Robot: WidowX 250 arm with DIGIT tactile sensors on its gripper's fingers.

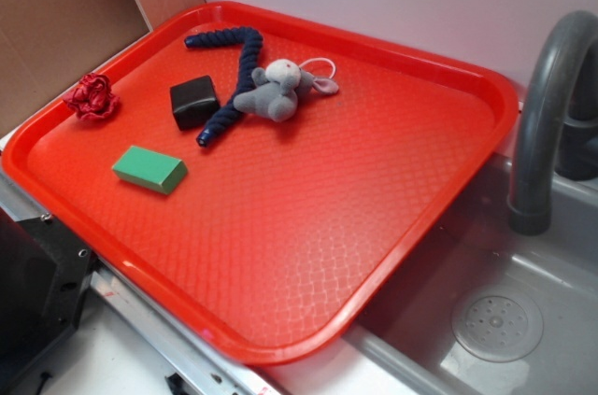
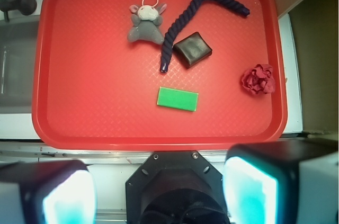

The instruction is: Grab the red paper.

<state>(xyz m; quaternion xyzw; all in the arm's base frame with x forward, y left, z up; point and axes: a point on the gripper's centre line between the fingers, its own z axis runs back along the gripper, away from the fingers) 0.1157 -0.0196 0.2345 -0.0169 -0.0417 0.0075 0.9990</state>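
The red paper is a small crumpled dark-red wad lying at the edge of the big red tray, on its left rim in the exterior view and near its right rim in the wrist view. My gripper hangs high above the robot's base, outside the tray's near edge, far from the paper. Its two pads stand wide apart with nothing between them. The gripper does not show in the exterior view.
On the tray lie a black cube, a green block, a dark blue rope and a grey plush mouse. A grey sink with a faucet adjoins the tray.
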